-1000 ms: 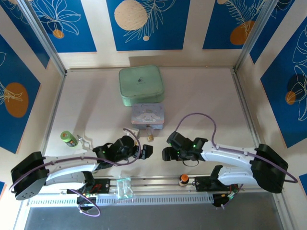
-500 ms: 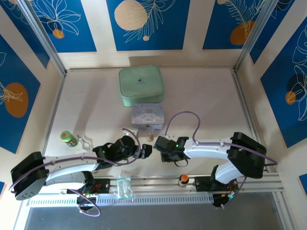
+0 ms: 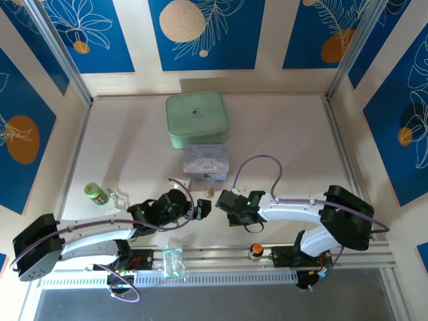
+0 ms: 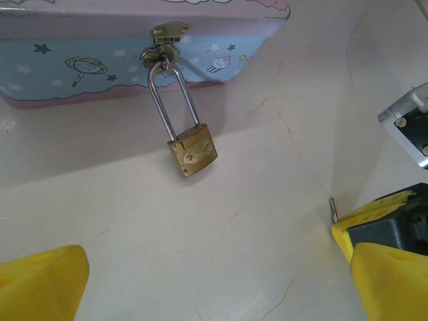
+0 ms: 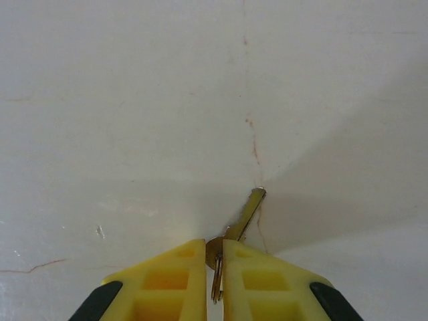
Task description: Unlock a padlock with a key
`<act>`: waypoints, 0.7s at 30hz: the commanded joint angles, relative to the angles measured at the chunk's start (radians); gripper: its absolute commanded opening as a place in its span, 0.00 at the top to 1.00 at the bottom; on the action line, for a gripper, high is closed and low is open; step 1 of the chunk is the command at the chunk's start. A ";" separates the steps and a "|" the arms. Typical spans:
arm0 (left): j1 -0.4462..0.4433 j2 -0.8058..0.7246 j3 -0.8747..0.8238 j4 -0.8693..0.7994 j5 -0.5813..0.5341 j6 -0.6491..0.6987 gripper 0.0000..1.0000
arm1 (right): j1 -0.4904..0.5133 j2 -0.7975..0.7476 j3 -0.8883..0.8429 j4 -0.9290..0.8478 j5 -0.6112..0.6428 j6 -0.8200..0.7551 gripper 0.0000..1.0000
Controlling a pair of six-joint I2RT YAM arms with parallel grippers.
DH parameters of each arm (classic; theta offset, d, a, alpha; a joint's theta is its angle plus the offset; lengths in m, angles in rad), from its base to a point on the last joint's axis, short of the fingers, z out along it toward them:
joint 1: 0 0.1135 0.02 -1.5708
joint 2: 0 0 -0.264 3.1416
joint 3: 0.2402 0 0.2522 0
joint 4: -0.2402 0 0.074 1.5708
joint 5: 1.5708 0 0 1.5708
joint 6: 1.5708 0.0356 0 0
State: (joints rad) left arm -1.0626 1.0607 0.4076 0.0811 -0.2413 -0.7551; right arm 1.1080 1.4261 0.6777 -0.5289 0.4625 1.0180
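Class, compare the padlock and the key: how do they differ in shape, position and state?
The padlock hangs by its shackle from the latch of the tin; the key is pinched in the right gripper. The padlock is a blocky brass body with a long loop; the key is a thin flat strip. Both are small metal things.

There are two grippers, the left gripper (image 4: 204, 253) and the right gripper (image 5: 214, 251); one padlock (image 4: 192, 152); one key (image 5: 245, 214); one blue tin (image 3: 206, 160); one green box (image 3: 196, 119); one little green can (image 3: 96, 194); one orange knob (image 3: 255, 251); one wire clip (image 3: 119, 198); one table (image 3: 287, 147).
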 commanded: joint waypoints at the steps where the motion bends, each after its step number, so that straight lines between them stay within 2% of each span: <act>1: -0.007 -0.010 -0.012 0.003 -0.017 -0.019 0.00 | -0.013 0.010 -0.055 -0.007 -0.064 0.006 0.89; 15: -0.007 0.024 -0.020 0.052 -0.009 -0.044 0.00 | -0.036 0.057 -0.046 -0.138 -0.053 0.043 0.85; 21: -0.007 0.043 -0.019 0.074 -0.004 -0.047 0.00 | -0.036 0.087 -0.028 -0.165 -0.043 0.044 0.77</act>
State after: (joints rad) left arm -1.0626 1.0962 0.3954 0.1238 -0.2409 -0.7883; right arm 1.0801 1.4525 0.6949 -0.5552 0.4408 1.0412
